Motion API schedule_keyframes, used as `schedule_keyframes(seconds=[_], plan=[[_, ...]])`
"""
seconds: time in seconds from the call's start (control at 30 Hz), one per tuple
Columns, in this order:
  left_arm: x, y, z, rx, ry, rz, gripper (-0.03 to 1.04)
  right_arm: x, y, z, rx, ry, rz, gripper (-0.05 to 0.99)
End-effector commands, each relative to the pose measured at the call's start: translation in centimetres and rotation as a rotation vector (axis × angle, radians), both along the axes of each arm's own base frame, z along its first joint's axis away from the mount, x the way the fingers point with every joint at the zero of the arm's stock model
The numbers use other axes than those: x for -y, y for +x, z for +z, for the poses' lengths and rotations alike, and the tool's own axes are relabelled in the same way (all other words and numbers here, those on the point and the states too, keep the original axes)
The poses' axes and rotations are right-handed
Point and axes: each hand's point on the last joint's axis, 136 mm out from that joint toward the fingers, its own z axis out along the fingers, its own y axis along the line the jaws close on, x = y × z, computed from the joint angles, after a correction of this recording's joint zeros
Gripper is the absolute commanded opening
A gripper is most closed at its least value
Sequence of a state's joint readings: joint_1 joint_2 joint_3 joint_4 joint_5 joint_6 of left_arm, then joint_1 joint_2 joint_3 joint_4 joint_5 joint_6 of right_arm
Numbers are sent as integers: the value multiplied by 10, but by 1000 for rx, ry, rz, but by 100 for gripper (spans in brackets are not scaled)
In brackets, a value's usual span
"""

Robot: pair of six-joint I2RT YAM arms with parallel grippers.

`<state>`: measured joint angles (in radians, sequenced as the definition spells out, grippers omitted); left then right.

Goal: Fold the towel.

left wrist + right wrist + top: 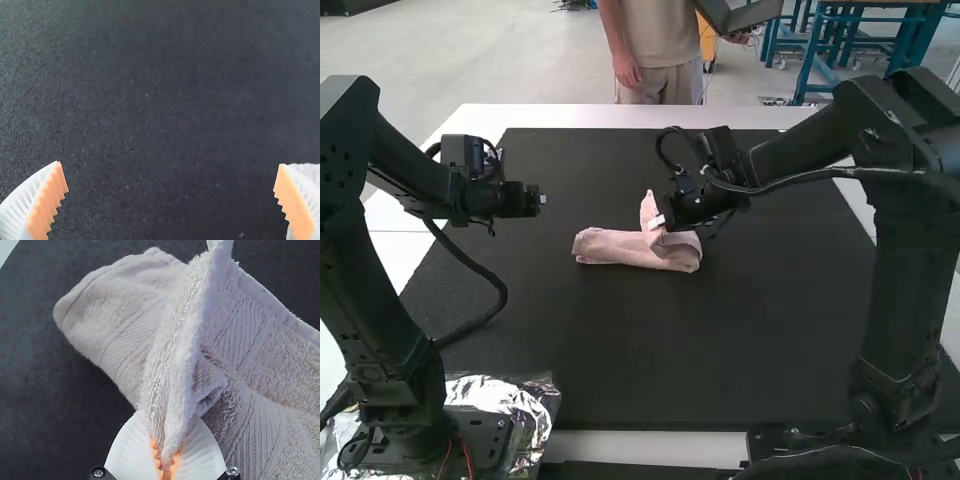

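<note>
Jaws of right gripper [657, 221] grasp raised flap of towel [610, 247], lying folded narrow between left and right edges of worktop [570, 116]; left gripper [540, 199] has jaws released, left wrist view showing black mat [160, 110] between.

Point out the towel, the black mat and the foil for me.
Towel [172, 350]: right wrist view, on its raised fold.
Black mat [710, 345]: high view, on its bare surface.
Foil [485, 393]: high view, on its shiny, crinkled surface.

Gripper [167, 452] pinching raised fold of pale towel [130, 315]
</note>
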<state>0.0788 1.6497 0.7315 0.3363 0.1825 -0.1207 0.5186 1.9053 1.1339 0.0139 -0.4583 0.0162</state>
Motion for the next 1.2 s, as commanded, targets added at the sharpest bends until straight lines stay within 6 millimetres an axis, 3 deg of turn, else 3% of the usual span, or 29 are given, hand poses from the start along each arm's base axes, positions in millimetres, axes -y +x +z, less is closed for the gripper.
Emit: schedule_keyframes(seconds=[0.0, 0.23, 0.43, 0.67, 0.8, 1.13, 1.17], plan=[[-20, 0, 11, 41, 17, 42, 97, -25, 5, 11, 23, 21, 11, -2], [-42, -3, 10, 39, 31, 76, 97, -52, 4, -7, 10, 1, 53, -2], [-48, -5, 10, 39, 40, 84, 97, -69, -3, -18, -2, -6, 87, -2], [-48, -4, 10, 42, 41, 84, 97, -93, -9, -8, 28, 22, 130, -2], [-47, -5, 9, 38, 40, 81, 97, -103, -3, 1, 54, 49, 132, -2], [-47, -10, 4, 24, 38, 82, 97, -115, 5, -8, 56, 45, 140, -2], [-47, -10, 3, 23, 38, 82, 97, -115, 5, -8, 55, 48, 145, 2]])
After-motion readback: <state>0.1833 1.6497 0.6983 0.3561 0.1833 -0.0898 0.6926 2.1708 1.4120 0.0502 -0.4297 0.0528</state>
